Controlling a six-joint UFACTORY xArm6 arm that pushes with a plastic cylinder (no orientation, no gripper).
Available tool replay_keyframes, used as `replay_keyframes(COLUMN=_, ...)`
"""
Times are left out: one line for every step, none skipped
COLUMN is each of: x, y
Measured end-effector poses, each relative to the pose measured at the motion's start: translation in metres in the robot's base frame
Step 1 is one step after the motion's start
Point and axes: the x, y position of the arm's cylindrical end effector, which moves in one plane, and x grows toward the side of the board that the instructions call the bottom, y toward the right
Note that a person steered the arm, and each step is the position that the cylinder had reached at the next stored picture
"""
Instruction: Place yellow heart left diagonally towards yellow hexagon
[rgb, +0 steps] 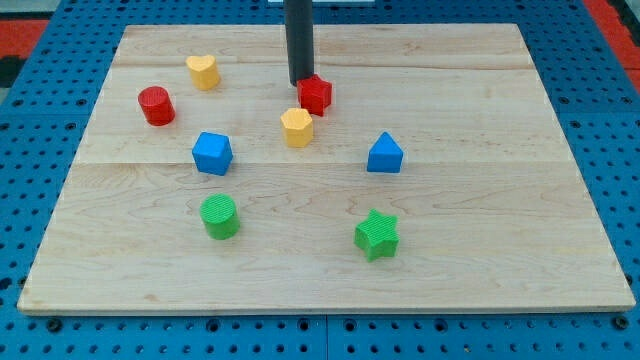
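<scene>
The yellow heart (203, 71) lies near the board's upper left. The yellow hexagon (297, 127) lies near the middle, right of and below the heart. My tip (301, 82) is at the end of the dark rod coming down from the view's top. It stands just above the hexagon, touching or nearly touching the upper left side of a red block (316, 94). The tip is well to the right of the yellow heart.
A red cylinder (156, 105) lies left of the heart, lower down. A blue block (212, 153) lies left of the hexagon, a blue triangular block (385, 154) to its right. A green cylinder (219, 216) and a green star (377, 234) lie near the bottom. The wooden board (500, 270) sits on blue pegboard.
</scene>
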Motion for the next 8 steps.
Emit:
replay_keyframes(x=-0.019, y=0.01)
replay_keyframes(x=0.002, y=0.024)
replay_keyframes(x=0.017, y=0.01)
replay_keyframes(x=-0.021, y=0.004)
replay_keyframes(x=-0.064, y=-0.043)
replay_keyframes(x=-0.069, y=-0.143)
replay_keyframes(x=-0.047, y=-0.165)
replay_keyframes(x=-0.036, y=-0.136)
